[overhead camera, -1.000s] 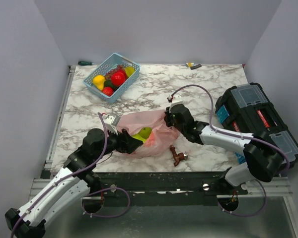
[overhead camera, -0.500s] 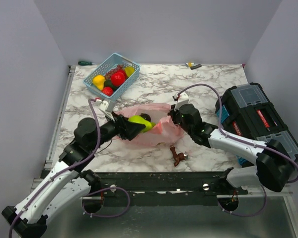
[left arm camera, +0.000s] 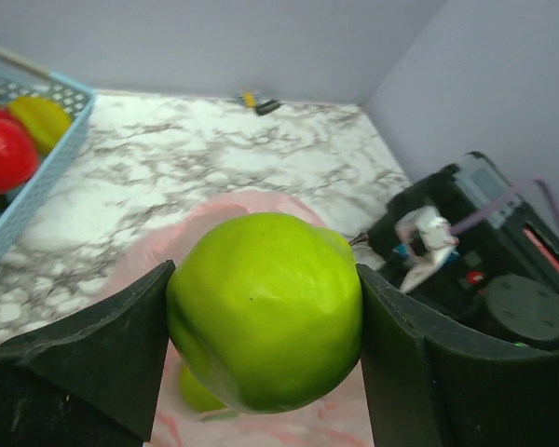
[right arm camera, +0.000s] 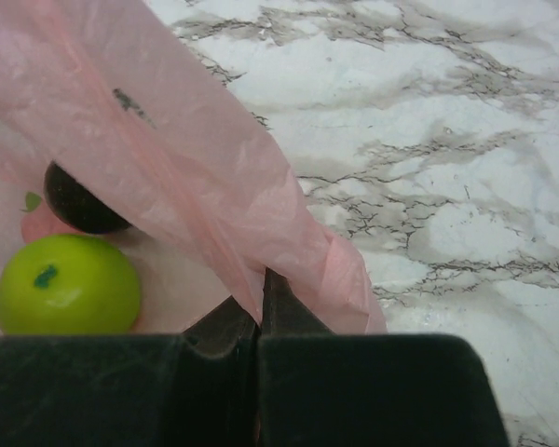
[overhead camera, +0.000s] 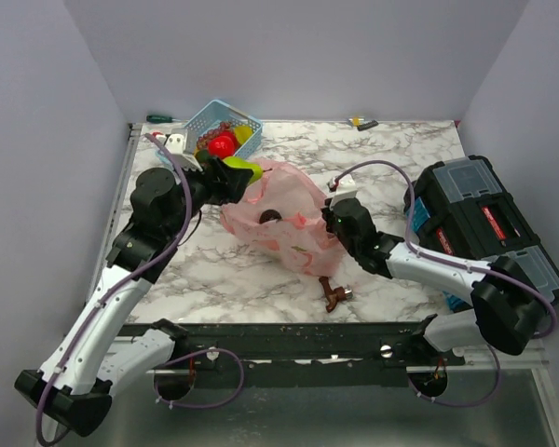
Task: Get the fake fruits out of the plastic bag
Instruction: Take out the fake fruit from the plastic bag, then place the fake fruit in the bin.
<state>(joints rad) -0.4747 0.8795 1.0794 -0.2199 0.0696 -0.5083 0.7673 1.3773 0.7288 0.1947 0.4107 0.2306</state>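
My left gripper [overhead camera: 235, 173] is shut on a yellow-green fake fruit [left arm camera: 265, 307] and holds it in the air above the far left edge of the pink plastic bag [overhead camera: 281, 222], close to the basket. My right gripper [right arm camera: 261, 279] is shut on a fold of the bag's [right arm camera: 196, 158] right edge, low over the table. Inside the bag lie a green apple [right arm camera: 65, 284] and a dark round fruit [right arm camera: 79, 200]; the dark one also shows in the top view [overhead camera: 270, 216].
A light blue basket [overhead camera: 247, 121] at the back left holds a red fruit [overhead camera: 222, 144] and yellow ones, partly hidden by my left arm. A brown tap-like piece [overhead camera: 334, 294] lies near the front edge. A black toolbox [overhead camera: 475, 219] stands at the right.
My left gripper has lifted the yellow-green fruit out of the bag and carried it up and back toward the basket. The bag has been pulled taller and shifted; the right gripper stays shut on its edge.
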